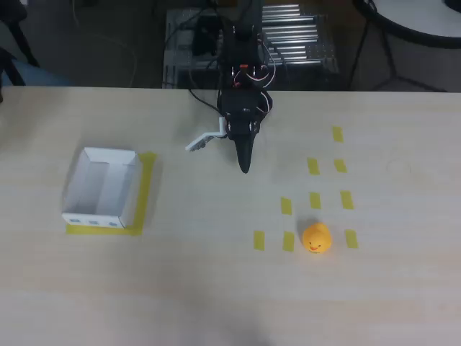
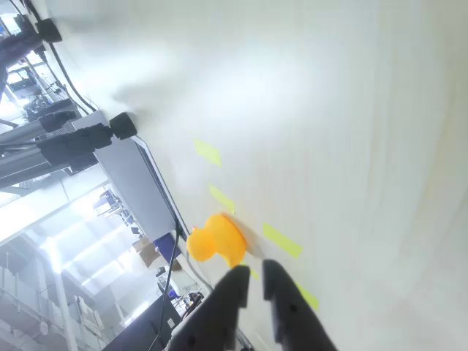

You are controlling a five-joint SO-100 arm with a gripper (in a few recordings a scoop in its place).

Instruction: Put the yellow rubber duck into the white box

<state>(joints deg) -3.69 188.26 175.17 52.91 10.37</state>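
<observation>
Fingers [image 2: 252,281] first: in the wrist view the two dark tips sit almost together, just a thin slit between them, and there is nothing caught in it. From overhead they [image 1: 244,162] read as one black point aimed down the table [image 1: 216,288], well above the middle of it, with a small white plate [image 1: 203,140] jutting out to the left of the arm [image 1: 243,108].

Just past the tips in the wrist view, there's the yellow rubber duck [image 2: 216,240], a plump orange-yellow blob, blurred from this angle, apart from the fingers. Overhead it's clearer: the duck [image 1: 316,238] is round and glossy, orange-yellow, with a tiny dark smile facing the lower edge of the picture. It sits on the bare table to the lower right of the fingers, well apart from them, in among a scatter of small yellow tape strips [image 1: 313,166], with one strip just to its left and one to its right.

Far over on the left of the overhead view, the white box [image 1: 130,194] stands open on a yellow tape patch [image 1: 146,189], shallow, thin-walled, small blue-grey marks on its near outer side. Inside looks bare white.
</observation>
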